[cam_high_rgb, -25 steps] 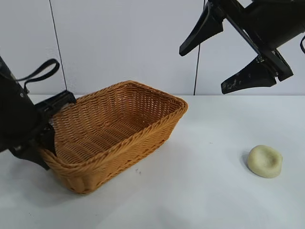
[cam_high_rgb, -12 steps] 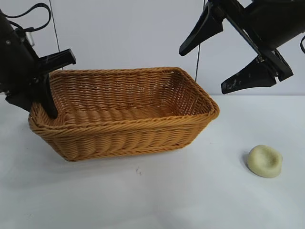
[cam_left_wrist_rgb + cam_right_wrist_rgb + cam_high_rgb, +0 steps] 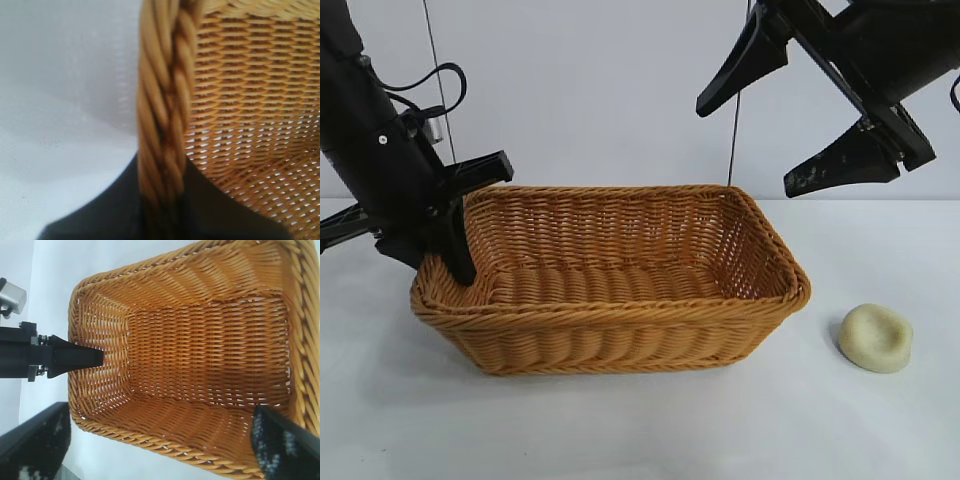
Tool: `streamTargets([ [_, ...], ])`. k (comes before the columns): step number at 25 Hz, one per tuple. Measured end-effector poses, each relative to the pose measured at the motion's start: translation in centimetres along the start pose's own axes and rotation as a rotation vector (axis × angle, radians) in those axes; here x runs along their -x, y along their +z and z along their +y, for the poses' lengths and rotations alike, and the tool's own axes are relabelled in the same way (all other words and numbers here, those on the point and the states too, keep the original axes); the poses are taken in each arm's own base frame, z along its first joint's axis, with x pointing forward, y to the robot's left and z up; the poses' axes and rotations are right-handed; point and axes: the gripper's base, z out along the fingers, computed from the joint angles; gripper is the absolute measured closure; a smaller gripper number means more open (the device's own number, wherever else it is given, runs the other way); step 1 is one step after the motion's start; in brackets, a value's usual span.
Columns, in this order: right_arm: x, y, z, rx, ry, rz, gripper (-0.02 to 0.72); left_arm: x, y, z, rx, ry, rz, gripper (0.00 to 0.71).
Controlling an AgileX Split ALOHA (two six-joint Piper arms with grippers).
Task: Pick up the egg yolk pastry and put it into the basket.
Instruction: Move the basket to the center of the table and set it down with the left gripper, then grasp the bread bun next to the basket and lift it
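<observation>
The orange-brown wicker basket (image 3: 620,318) stands on the white table, long side toward the exterior camera. My left gripper (image 3: 460,255) is shut on the basket's left braided rim (image 3: 161,100), one finger inside and one outside; its black fingers (image 3: 220,210) flank the rim in the left wrist view. The pale cream egg yolk pastry (image 3: 876,338) lies on the table right of the basket, apart from it. My right gripper (image 3: 750,145) hangs high above the basket's right end, open and empty. Its view looks down into the empty basket (image 3: 100,325) and shows the left gripper's finger (image 3: 75,357).
White table (image 3: 720,430) with a pale wall behind. A thin dark cable (image 3: 733,140) hangs at the back. Open table lies in front of the basket and around the pastry.
My left gripper has pulled and swung the basket to the right, so its right end now sits closer to the pastry. The right arm and the pastry have not moved.
</observation>
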Motion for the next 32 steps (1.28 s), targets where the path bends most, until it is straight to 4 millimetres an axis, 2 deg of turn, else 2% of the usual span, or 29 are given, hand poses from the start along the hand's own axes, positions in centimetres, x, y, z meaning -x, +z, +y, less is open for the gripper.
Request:
streamTargets([
  [6,0.0,0.0,0.0,0.000,0.000,0.000,0.008,0.1,0.1,0.0,-0.002,0.005,-0.006,0.627],
  [8,0.0,0.0,0.0,0.000,0.000,0.001,0.008,0.1,0.1,0.0,-0.002,0.006,-0.006,0.593],
  [10,0.0,0.0,0.0,0.000,0.000,0.001,0.008,0.1,0.1,0.0,-0.006,0.003,-0.006,0.480],
  [13,0.0,0.0,0.0,0.000,0.000,0.001,0.008,0.1,0.1,0.0,-0.007,0.002,-0.005,0.205],
  [15,0.0,0.0,0.0,0.000,0.000,0.001,0.008,0.1,-0.1,-0.2,-0.009,0.006,0.003,0.095],
  [16,0.0,0.0,0.0,0.000,0.000,0.001,0.008,0.2,-0.3,-0.4,-0.012,0.009,0.014,0.065],
  [19,0.0,0.0,0.0,0.000,0.000,0.001,0.008,0.7,-1.6,-1.2,-0.026,0.034,0.044,0.029],
  [21,0.0,0.0,0.0,0.000,0.001,0.001,0.008,1.2,-3.3,-2.0,-0.045,0.061,0.029,0.021],
  [25,0.0,0.0,0.0,0.000,0.001,0.001,0.008,2.2,-8.1,-3.8,-0.057,0.139,-0.070,0.017],
  [27,0.0,0.0,0.0,0.001,0.001,0.002,0.008,2.6,-10.0,-4.0,-0.006,0.184,-0.112,0.016],
  [32,0.0,0.0,0.0,0.001,0.001,0.002,0.008,3.1,-11.2,-2.5,0.170,0.221,-0.133,0.016],
])
